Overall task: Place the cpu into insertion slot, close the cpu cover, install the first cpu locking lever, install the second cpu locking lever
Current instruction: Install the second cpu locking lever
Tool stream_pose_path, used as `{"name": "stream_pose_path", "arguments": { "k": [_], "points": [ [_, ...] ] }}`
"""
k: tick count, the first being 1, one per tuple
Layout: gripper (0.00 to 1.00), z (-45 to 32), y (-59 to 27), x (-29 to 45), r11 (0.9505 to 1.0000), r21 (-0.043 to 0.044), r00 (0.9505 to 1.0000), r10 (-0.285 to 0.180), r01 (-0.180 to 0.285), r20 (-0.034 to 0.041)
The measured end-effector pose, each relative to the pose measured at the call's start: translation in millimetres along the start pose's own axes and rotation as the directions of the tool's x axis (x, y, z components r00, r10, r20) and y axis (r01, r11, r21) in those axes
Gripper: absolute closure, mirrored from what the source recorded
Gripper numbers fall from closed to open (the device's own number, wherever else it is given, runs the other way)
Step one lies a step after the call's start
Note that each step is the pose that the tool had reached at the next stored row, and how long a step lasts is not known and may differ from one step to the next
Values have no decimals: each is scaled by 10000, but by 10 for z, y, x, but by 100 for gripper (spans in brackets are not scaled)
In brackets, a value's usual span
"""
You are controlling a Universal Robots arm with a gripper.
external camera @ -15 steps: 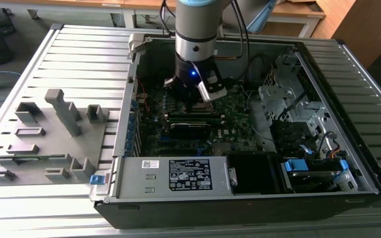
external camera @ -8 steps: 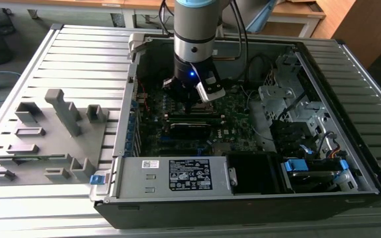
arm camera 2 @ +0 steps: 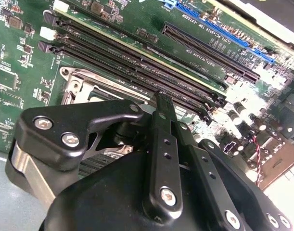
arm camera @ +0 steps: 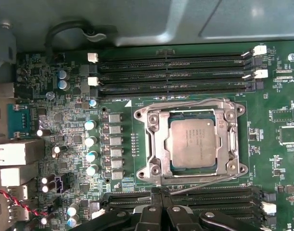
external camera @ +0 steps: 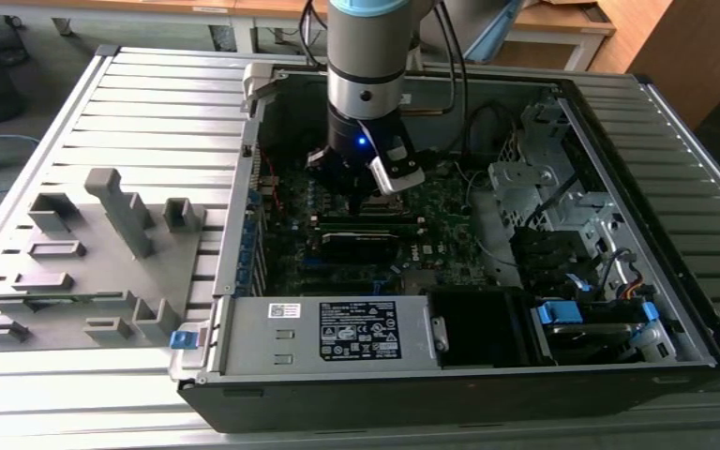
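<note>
Your arm drops almost straight down from the top of the exterior view into the open computer case (external camera: pixel 460 375), its grey wrist section upright over the motherboard (external camera: pixel 448 239). The end effector (arm camera: pixel 160 193) hangs low over the green board, its tips just beside the socket's edge, over the black memory slots (arm camera: pixel 209 196) that flank it. In the second wrist view you see two slim black fingers (arm camera 2: pixel 163 125) pressed together with nothing between them, their matte links fastened with silver bolts.

The cpu (arm camera: pixel 194 143), a flat square with a dull silver-grey top, lies inside the insertion slot (arm camera: pixel 192 142). The cpu cover (arm camera: pixel 159 142), a shiny metal frame with a square window, lies flat around it, so the chip shows through the opening. Two thin wire locking levers run along opposite sides of the frame: one (arm camera: pixel 175 103) by the bank of slots with white clips, the other (arm camera: pixel 204 186) on the end effector's side. You cannot tell from here whether either is latched.

Four long black memory slots (arm camera: pixel 171 72) sit beyond the socket, and a column of five small silver-topped capacitors (arm camera: pixel 91 147) stands beside it. The case rests on a ribbed grey metal surface (external camera: pixel 147 103), next to a grey fixture (external camera: pixel 85 272) of upright blocks.
</note>
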State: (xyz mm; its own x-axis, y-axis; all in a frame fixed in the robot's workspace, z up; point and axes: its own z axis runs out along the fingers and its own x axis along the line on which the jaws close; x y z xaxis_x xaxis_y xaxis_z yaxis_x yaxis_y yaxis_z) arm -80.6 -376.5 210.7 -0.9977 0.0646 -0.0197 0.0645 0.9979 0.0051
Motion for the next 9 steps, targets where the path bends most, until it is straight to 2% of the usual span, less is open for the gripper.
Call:
{"name": "stream_pose_path", "arguments": {
  "k": [9],
  "points": [
    [89,12,5,4,9998,-7,9998,-205,205,1]
  ]
}}
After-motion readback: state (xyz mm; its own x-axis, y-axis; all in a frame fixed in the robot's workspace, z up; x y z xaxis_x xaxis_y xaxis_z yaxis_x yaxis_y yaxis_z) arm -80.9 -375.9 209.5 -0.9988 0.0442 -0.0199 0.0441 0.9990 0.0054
